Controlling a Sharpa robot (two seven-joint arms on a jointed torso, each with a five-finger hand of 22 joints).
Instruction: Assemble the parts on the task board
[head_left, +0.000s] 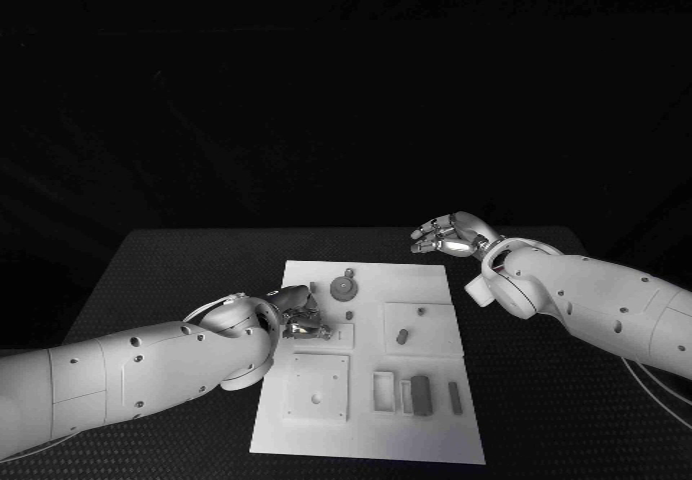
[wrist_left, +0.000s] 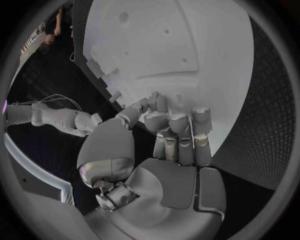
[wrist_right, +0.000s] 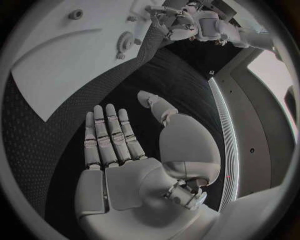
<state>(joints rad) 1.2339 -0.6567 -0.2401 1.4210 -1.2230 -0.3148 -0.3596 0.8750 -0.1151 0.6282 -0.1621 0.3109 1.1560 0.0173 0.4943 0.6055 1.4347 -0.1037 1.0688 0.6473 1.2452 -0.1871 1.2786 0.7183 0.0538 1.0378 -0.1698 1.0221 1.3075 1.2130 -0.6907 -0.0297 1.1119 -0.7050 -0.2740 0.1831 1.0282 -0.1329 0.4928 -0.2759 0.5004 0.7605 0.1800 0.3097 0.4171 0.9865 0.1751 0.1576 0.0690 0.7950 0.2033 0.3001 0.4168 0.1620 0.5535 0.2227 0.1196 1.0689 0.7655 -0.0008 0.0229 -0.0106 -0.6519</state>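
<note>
The white task board lies in the middle of the black table. On its far part a round part with a short stem lies flat; the right wrist view shows it too. Two small parts lie around mid-board. My left hand is at the board's left edge with its fingers curled in, and they hold something. My right hand hovers past the board's far right corner, palm flat and fingers straight, holding nothing.
A square plate takes up the board's near left. A row of upright slots and blocks stands at its near right. Bare black table runs along both sides of the board.
</note>
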